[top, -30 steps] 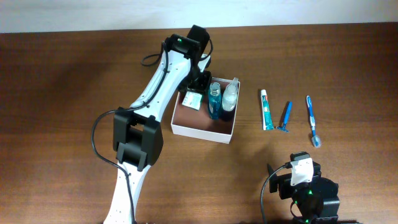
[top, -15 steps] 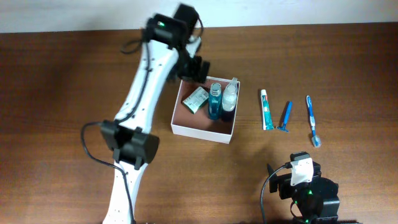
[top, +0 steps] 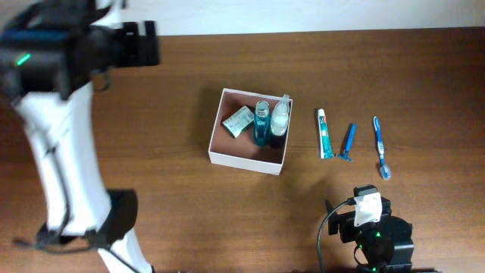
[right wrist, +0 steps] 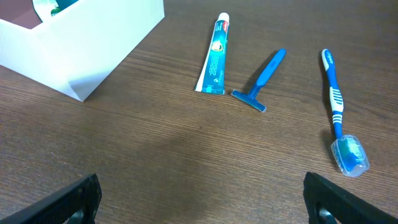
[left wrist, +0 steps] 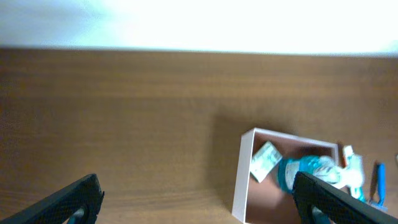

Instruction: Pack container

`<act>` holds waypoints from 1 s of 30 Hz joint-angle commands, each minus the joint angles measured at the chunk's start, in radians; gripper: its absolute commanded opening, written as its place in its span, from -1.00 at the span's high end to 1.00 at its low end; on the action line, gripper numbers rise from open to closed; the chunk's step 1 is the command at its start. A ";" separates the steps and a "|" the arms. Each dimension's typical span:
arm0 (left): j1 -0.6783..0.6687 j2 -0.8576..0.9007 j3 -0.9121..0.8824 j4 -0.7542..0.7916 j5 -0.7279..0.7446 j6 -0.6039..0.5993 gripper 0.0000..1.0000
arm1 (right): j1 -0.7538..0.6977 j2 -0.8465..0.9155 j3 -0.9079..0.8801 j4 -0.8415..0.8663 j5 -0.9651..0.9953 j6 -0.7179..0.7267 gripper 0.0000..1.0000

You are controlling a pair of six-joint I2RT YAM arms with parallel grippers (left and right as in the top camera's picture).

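Note:
The container (top: 246, 161) is a square white box with a reddish-brown inside, at the table's middle. In it lie a green-white sachet (top: 240, 120), a blue bottle (top: 261, 125) and a clear spray bottle (top: 280, 121). My left gripper (top: 144, 44) hangs high over the far left, well away from the box, open and empty. In the left wrist view the container (left wrist: 241, 180) shows at lower right, behind the right finger (left wrist: 329, 199). My right gripper (right wrist: 202, 202) is open and empty above bare wood, near the front edge.
To the right of the box lie a toothpaste tube (top: 324, 133), a blue razor (top: 348, 142) and a blue toothbrush (top: 380, 146), side by side. The right arm (top: 371, 227) rests at the front right. The table's far edge meets a white wall.
My left gripper opened over the box's back left corner, leaving the sachet inside, then rose and swung far to the left. The right arm has not moved.

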 commanded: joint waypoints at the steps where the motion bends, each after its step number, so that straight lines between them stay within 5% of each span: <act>1: 0.026 -0.112 0.016 -0.003 0.002 0.017 -0.99 | -0.008 -0.006 -0.005 0.000 -0.002 0.005 -0.97; 4: 0.031 -0.166 0.016 -0.003 0.002 0.017 -0.99 | -0.008 -0.006 -0.005 0.045 -0.039 0.016 -0.97; 10: 0.031 -0.196 0.016 -0.003 0.002 0.017 -0.99 | -0.008 -0.006 -0.005 0.291 -0.362 0.249 -0.97; 13: 0.031 -0.195 0.014 -0.003 0.002 0.017 -0.99 | -0.008 0.001 0.025 0.415 -0.330 0.426 -0.97; 20: 0.031 -0.195 0.014 -0.003 0.002 0.017 -0.99 | -0.008 0.257 0.269 0.228 -0.175 0.457 -0.97; 30: 0.031 -0.195 0.014 -0.003 0.002 0.017 -0.99 | -0.007 1.090 0.985 -0.276 -0.145 0.314 -0.97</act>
